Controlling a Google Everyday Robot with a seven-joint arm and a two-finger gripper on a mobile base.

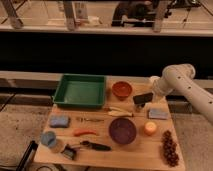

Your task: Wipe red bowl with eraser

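Observation:
The small orange-red bowl (122, 90) stands upright at the back middle of the wooden table (100, 155), just right of the green tray. My gripper is a tilted dark block close to the right of the bowl, apart from its rim. My gripper (152, 92) sits at the end of the white arm (176, 80) that comes in from the right. It is shut and well above the table.
A green tray (80, 91) stands at the back left. A dark maroon bowl (122, 131) is in front of the red bowl, with a pale banana-like item (119, 111) between them. Blue-grey sponges (59, 121) (158, 114), an orange object (149, 128), grapes (170, 147) and a red chili (84, 132) lie around.

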